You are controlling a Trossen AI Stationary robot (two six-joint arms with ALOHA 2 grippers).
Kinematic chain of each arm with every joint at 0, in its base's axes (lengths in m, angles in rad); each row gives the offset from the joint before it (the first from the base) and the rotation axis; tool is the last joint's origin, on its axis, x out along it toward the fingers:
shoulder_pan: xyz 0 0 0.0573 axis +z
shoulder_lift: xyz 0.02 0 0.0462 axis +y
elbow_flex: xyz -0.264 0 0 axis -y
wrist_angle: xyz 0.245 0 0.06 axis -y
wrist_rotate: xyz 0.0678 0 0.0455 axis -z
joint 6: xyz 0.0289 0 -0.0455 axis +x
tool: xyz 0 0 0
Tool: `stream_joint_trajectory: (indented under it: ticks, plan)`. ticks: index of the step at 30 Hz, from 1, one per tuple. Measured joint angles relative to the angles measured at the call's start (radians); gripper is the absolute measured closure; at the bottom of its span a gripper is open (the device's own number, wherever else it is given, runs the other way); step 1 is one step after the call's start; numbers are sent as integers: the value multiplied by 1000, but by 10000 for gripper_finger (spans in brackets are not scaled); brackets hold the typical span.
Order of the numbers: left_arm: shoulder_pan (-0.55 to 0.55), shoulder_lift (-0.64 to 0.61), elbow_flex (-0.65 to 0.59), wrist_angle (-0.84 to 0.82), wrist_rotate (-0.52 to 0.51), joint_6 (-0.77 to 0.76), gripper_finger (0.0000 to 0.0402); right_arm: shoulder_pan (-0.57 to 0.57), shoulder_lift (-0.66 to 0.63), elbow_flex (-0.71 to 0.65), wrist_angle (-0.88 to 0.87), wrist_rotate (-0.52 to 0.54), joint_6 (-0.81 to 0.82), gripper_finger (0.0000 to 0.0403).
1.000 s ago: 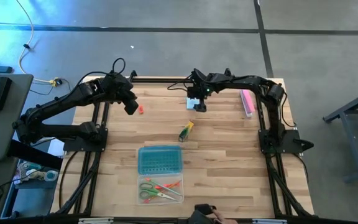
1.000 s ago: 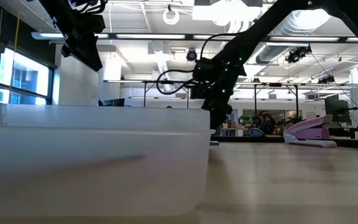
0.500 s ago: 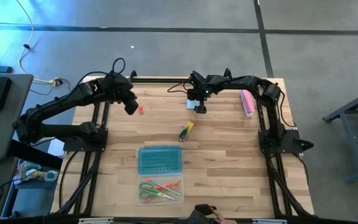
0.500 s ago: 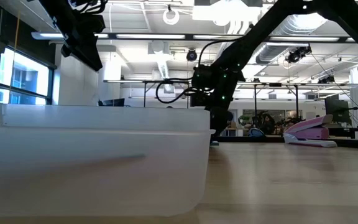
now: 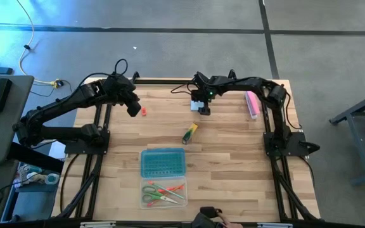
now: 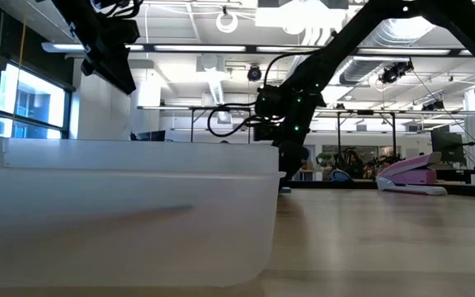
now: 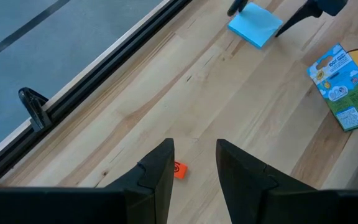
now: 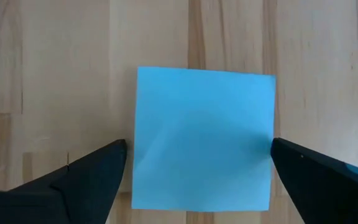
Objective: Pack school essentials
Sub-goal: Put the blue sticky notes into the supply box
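I see the right hand [image 8: 197, 163] down over the light-blue note pad [image 8: 204, 138] at the worktop's [image 5: 233, 158] far edge, fingers spread wide, one either side. Left hand [image 7: 194, 168] hovers above the tiny red piece [image 7: 179, 170], fingers narrowly apart.

I see a light-blue note pad [image 8: 204, 138], plain and unpatterned, on my pale wood table [image 5: 227, 158] with its striped planks. A tiny orange-red piece [image 7: 179, 170] lies on the same boards. The small box [image 7: 347, 87] is green and yellow with a blue printed label. My box lid [image 5: 163, 163] is teal with a dotted grid; beneath it sit green-handled scissors [image 5: 154, 193] and orange-red pencils [image 5: 173, 189]. A stapler [image 5: 252, 104] is pink.
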Motion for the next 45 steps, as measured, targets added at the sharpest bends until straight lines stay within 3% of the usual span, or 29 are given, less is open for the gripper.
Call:
stream_joint_trajectory:
  ticks: [25,37,45]
  plan:
    - [0,0,0,0,2,0,291,-8,24,4,-12,3,50,15]
    - [0,0,0,0,2,0,291,6,24,3,-23,25,95,87]
    - [0,0,0,0,0,0,291,3,-22,-5,-39,46,127,97]
